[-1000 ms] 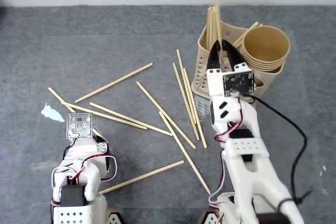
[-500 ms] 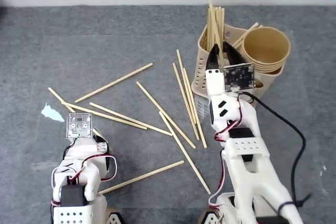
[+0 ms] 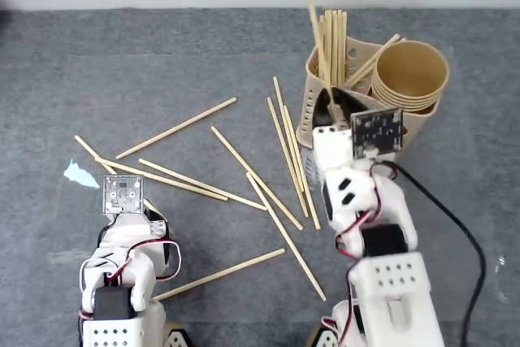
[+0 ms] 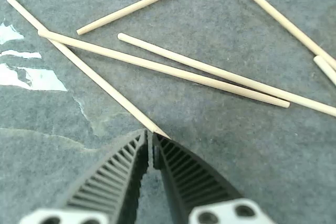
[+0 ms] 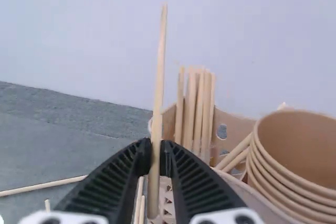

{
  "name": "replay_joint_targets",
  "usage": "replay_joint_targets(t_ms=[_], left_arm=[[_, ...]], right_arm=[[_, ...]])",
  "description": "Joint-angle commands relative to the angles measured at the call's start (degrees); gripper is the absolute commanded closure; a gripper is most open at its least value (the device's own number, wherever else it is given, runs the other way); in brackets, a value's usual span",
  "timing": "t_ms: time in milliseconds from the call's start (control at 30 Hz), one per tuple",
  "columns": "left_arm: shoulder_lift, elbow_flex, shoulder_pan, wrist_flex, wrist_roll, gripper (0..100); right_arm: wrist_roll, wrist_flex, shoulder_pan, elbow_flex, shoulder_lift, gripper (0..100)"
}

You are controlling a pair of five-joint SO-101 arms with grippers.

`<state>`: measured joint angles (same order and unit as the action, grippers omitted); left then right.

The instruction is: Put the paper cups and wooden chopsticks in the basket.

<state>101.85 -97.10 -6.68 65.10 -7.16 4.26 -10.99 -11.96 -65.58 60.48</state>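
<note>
Chopstick, clamped upright in right end effector, is shifted level over basket near surface's far-right corner; release is judged next. Left end effector is held closed, empty.

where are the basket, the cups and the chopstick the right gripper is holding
basket (image 3: 309, 111): high view, on its left slatted wall
cups (image 3: 410, 71): high view, inside the top cup
held chopstick (image 5: 158, 103): right wrist view, on the shaft above the jaws
</note>
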Motion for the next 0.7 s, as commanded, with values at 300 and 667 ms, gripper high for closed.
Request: replay_joint_targets(t_ms=[300, 667], left_arm=[[-0.18, 0.48, -0.26, -0.97, 0.44, 98], [-0.18, 0.48, -0.26, -0.97, 0.44, 98]], right_arm=[[-0.7, -26.24, -7.69, 0.7, 16.4, 99.1], [3.69, -40.48, -13.85, 0.7, 5.05, 99.1]])
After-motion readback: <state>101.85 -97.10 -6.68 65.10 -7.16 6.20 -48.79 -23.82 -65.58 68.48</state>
